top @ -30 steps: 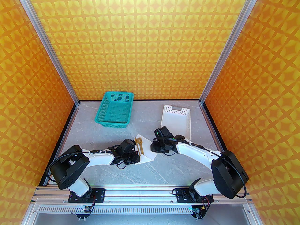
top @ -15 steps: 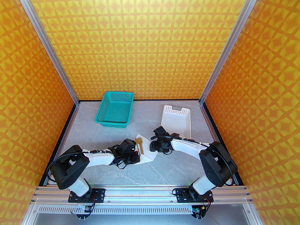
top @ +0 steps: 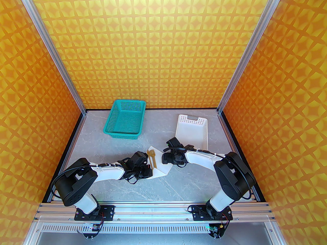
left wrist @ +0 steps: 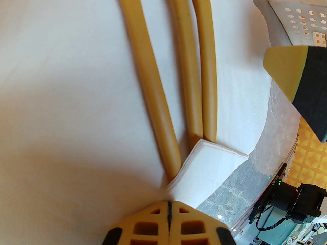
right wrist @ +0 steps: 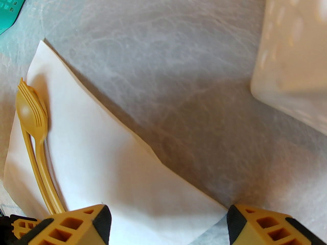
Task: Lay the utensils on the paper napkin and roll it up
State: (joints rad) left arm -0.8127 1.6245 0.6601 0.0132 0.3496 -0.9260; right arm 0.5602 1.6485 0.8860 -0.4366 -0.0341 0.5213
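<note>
Starting the roll, seemingly — left gripper [left wrist: 168, 210] pinches the paper napkin [right wrist: 102, 157] over the utensils [right wrist: 33, 126]; right gripper [right wrist: 168, 213], wide and empty, needs its edge.

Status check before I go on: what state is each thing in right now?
paper napkin, flat, one corner folded over.
utensils, lying together on the paper napkin.
left gripper, fingers shut at that folded corner.
right gripper, fingers open over the paper napkin.
teal basket, upright, empty.
white basket, upright, empty.

The paper napkin [right wrist: 102, 162] looks matt, the utensils [right wrist: 33, 121] smooth, the table [right wrist: 166, 73] marbled stone.
</note>
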